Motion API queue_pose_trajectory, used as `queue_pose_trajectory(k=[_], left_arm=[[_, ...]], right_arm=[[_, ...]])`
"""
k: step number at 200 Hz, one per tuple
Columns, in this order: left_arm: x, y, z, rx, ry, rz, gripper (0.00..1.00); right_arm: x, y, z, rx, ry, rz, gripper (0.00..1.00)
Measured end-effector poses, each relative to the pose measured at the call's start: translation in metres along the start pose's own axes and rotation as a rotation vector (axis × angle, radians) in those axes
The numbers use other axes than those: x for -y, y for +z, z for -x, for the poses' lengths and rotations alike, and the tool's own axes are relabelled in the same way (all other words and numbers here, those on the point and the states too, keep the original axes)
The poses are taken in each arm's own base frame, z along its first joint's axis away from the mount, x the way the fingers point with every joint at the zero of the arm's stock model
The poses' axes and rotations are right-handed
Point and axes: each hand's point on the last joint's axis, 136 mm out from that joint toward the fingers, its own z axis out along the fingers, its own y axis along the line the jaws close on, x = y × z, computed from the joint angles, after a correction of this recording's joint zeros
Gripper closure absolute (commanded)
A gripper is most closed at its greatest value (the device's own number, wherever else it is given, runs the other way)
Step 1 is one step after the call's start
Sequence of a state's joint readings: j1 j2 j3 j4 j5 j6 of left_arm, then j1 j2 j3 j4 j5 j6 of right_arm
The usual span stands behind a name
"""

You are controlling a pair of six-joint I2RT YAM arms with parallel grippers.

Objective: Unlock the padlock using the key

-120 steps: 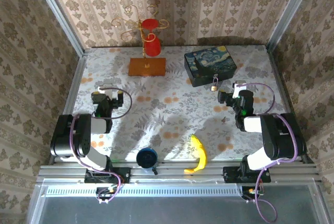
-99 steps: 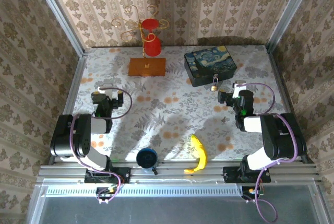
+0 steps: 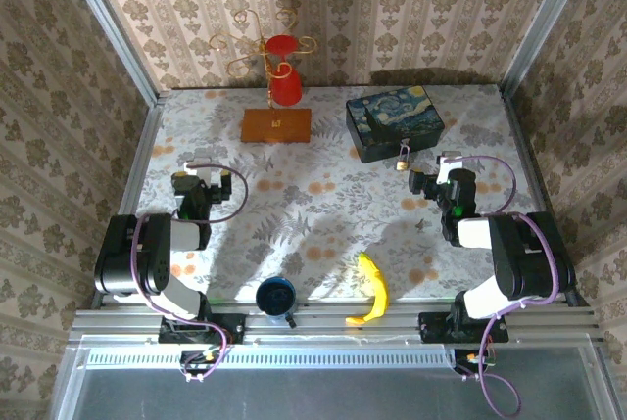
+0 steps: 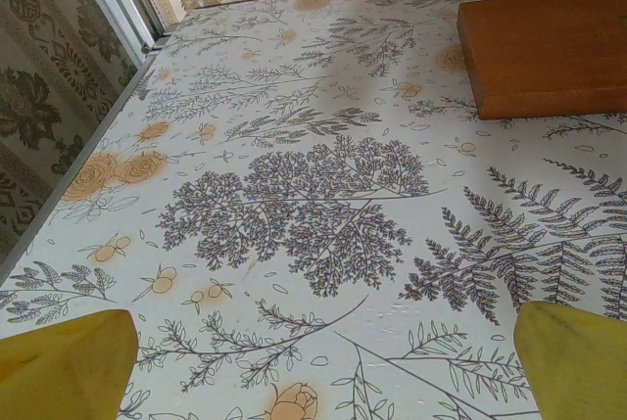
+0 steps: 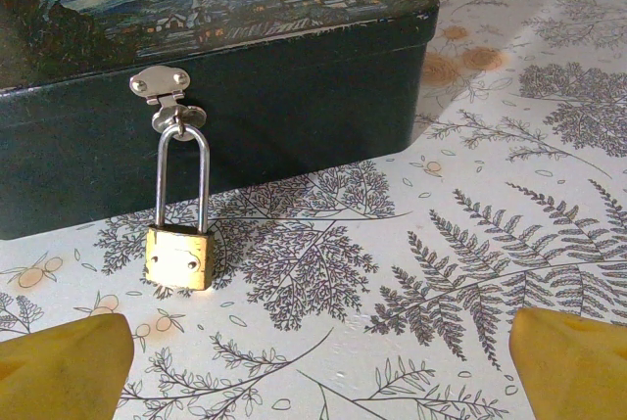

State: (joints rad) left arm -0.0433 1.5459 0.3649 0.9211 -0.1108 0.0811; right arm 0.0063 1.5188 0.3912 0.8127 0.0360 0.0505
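Observation:
The small brass padlock (image 5: 179,258) hangs by its silvery shackle from the hasp of the blue painted-print box (image 5: 245,97), its body resting on the table; from above, the padlock (image 3: 403,158) is at the box's (image 3: 394,122) near face. My right gripper (image 5: 318,361) is held above the table just short of it, open, with the padlock ahead and to the left of the jaws' gap; in the top view the right gripper (image 3: 434,173) is right of the padlock. My left gripper (image 4: 318,356) (image 3: 204,177) stands open over bare tablecloth at the left. The key is out of view.
A wooden base (image 3: 276,124) (image 4: 549,48) carries a gold stand with red cups (image 3: 284,72) at the back. A banana (image 3: 372,288) and a dark blue cup (image 3: 276,295) lie near the front edge. Metal rails and papered walls close in the table (image 3: 323,214).

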Motion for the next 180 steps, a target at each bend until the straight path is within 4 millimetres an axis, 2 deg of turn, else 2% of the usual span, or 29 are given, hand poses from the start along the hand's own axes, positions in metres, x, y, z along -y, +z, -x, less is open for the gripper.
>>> queue_pose_trajectory(k=[180], left_arm=[[0.0006,0.0003,-0.0003,0.000,-0.003,-0.014,0.00]], right_arm=[[0.0000,0.0004,-0.0003,-0.006,0.000,0.000,0.00]])
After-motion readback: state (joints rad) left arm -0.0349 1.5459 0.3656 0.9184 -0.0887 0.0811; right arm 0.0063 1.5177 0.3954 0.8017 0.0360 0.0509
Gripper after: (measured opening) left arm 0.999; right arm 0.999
